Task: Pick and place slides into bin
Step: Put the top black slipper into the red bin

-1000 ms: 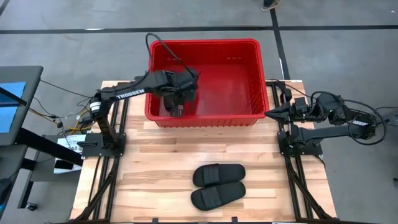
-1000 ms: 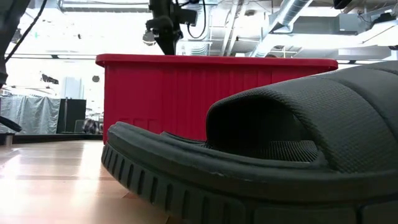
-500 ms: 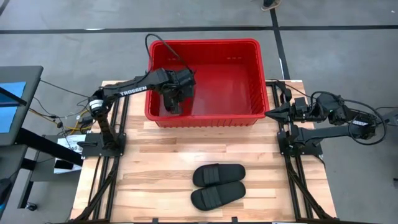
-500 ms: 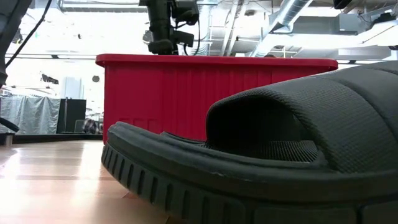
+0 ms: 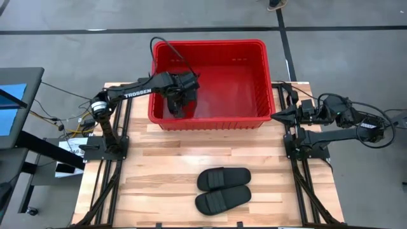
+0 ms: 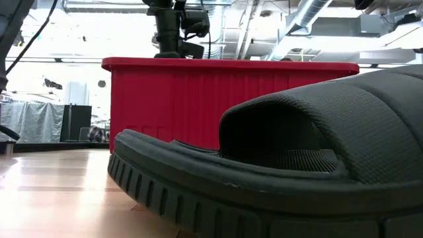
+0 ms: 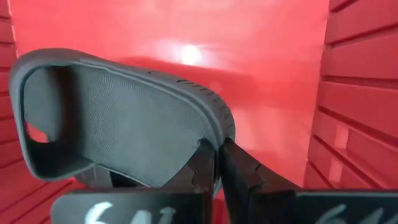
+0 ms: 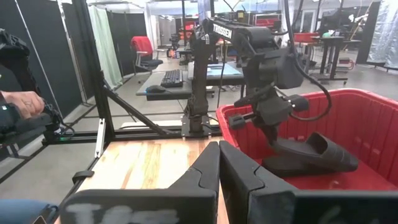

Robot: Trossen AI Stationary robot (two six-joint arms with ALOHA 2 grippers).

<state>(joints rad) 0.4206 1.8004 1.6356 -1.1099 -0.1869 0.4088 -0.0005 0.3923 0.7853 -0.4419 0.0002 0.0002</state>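
The red bin (image 5: pixel 254 114) stands at the table's far edge. My left gripper (image 5: pixel 180 107) is down inside the bin's left part, shut on one black slide (image 7: pixel 124 118), which also shows in the right wrist view (image 8: pixel 314 155). Two more black slides (image 5: pixel 223 179) (image 5: pixel 222 200) lie side by side, soles down, on the table's near middle; one fills the low view (image 6: pixel 297 152). A fourth slide does not show. My right gripper (image 5: pixel 275 116) is shut and empty, waiting at the table's right edge beside the bin. My left gripper pinches the edge of the slide's sole (image 7: pixel 219 134) between its two fingers, at the rounded end away from the strap (image 7: pixel 28 112). The fingers come from above, pointing down into the bin. The slide reaches sideways from the fingers, low over the bin's floor; whether it touches the floor I cannot tell.
The bin's left wall (image 7: pixel 360 93) is close beside the held slide. Bare wood lies between the bin and the two slides. A person's hand (image 8: pixel 22 102) shows beyond the table's left edge in the right wrist view.
My left gripper has gone down into the bin and a little toward the table's left edge, staying shut on the slide, which has gone down with it.
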